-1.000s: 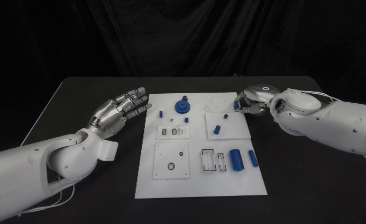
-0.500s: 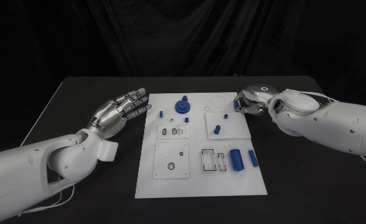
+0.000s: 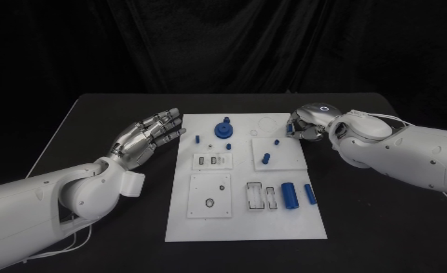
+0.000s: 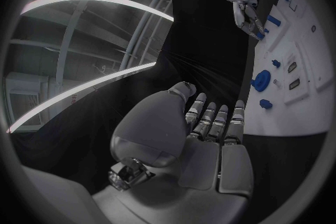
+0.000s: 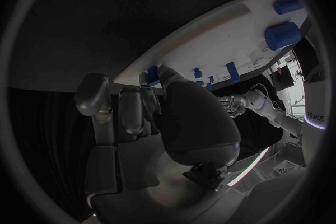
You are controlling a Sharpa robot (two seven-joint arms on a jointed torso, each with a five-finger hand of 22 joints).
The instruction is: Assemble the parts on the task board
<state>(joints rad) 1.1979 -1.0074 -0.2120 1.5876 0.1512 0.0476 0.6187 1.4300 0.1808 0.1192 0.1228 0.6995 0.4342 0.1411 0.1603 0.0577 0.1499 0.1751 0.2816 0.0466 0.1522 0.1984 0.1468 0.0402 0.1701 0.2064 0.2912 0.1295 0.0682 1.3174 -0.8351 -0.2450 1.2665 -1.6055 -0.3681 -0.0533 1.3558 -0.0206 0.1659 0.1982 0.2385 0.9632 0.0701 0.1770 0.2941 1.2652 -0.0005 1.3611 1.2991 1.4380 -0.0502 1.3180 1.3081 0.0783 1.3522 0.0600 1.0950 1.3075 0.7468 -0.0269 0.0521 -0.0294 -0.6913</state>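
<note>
Right hand (image 3: 305,126) apparently pinching blue part (image 5: 152,74) – board edge (image 3: 303,157)

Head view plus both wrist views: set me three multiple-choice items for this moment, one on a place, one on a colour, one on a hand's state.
1. Where is the right hand?
A. at the task board's far right edge
B. over the board's near left corner
C. off the table

2. What colour is the round knobbed part at the far end of the task board?
A. red
B. blue
C. yellow

3. How is the left hand?
A. gripping a cylinder
B. pressing on the board
C. holding nothing, fingers extended, beside the board

Answers:
1 A, the head view shows it at that edge, fingers around a small blue part.
2 B, it is blue in the head and left wrist views.
3 C, the left wrist view shows straight fingers with nothing in them.
</note>
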